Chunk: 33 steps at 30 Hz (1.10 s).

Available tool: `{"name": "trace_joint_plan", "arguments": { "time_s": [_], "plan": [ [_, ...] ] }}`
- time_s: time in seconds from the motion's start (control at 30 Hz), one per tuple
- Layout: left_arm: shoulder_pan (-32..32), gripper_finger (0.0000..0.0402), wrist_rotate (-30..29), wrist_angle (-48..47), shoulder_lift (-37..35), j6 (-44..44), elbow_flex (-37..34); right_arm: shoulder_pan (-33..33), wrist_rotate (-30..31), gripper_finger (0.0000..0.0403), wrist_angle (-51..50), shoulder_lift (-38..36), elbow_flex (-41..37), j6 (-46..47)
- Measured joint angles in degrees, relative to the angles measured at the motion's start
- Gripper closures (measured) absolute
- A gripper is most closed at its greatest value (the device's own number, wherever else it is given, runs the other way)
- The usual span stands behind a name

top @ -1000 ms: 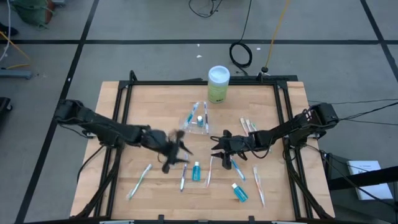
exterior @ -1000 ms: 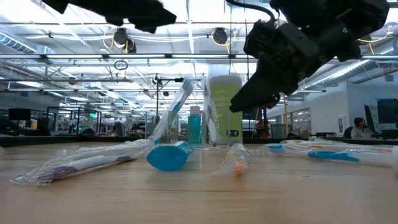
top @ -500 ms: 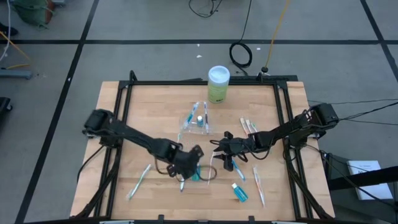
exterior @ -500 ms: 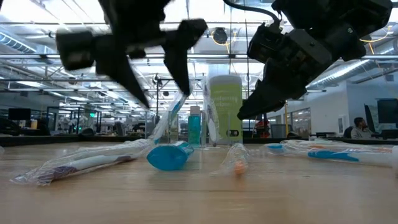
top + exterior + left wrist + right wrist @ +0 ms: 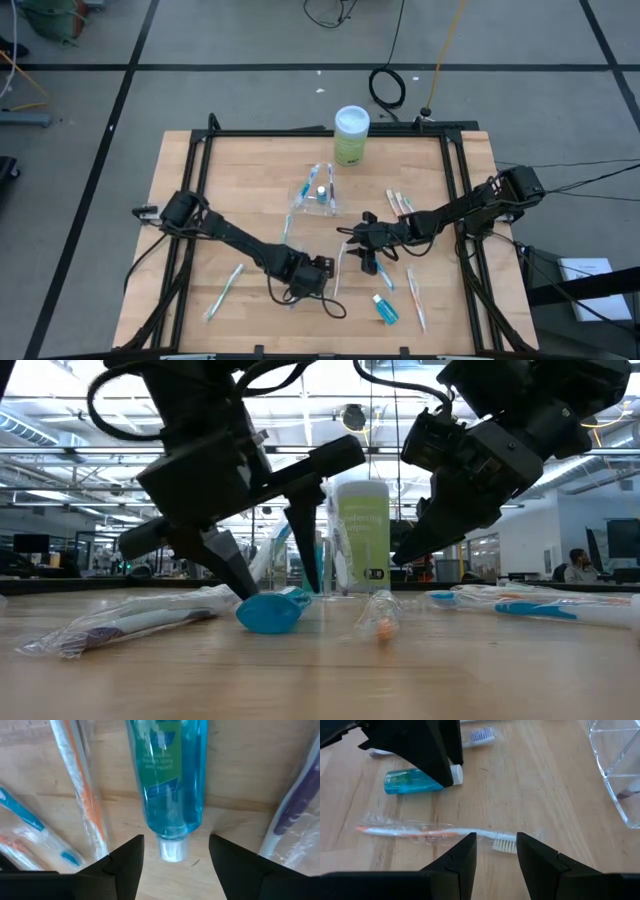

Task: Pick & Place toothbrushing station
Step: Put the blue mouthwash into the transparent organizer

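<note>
With the left end effector [image 5: 172, 865] spread wide over the blue tube [image 5: 170, 785], a skewed pinch could squirt it away, far from the clear toothbrushing station [image 5: 315, 192] mid-desk; the right end effector [image 5: 495, 852] hovers unclenched.

I saw a green canister [image 5: 351, 136] with a white lid standing at the far edge of the wooden surface [image 5: 240, 190]. Wrapped toothbrushes [image 5: 223, 292] lay scattered about, one with an orange handle [image 5: 430, 832]. A blue tube [image 5: 169, 785] with a white cap lay flat, another blue tube [image 5: 385, 309] near the front. A black cable coil [image 5: 387, 87] lay on the floor behind.
</note>
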Motion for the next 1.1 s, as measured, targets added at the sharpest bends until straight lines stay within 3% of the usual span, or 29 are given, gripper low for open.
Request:
{"name": "trace_joint_plan", "arguments": {
  "time_s": [0.2, 0.43, 0.57, 0.8, 1.1],
  "plan": [
    [0.41, 0.0200, 0.98, -0.26, 0.00, 1.04, 0.00, 0.00, 0.00, 0.0273, -0.02, 0.00, 0.00, 0.00],
    [1.42, 0.0274, 2.22, -1.54, -0.04, 1.08, 0.00, 0.00, 0.00, 0.0273, -0.02, 0.00, 0.00, -0.02],
    [1.57, 0.0311, -0.28, -1.66, -0.04, 0.20, 0.00, 0.00, 0.00, 0.0273, -0.02, 0.00, 0.00, -0.02],
    [0.44, 0.0305, -15.99, -1.28, 0.00, 0.40, -0.02, 0.00, 0.00, 0.0273, -0.02, 0.00, 0.00, -0.20],
    [3.48, 0.0316, -47.76, -1.84, -3.24, 1.74, -0.02, 0.00, 0.01, 0.0273, -0.01, 0.00, 0.00, -0.20]
  ]
}}
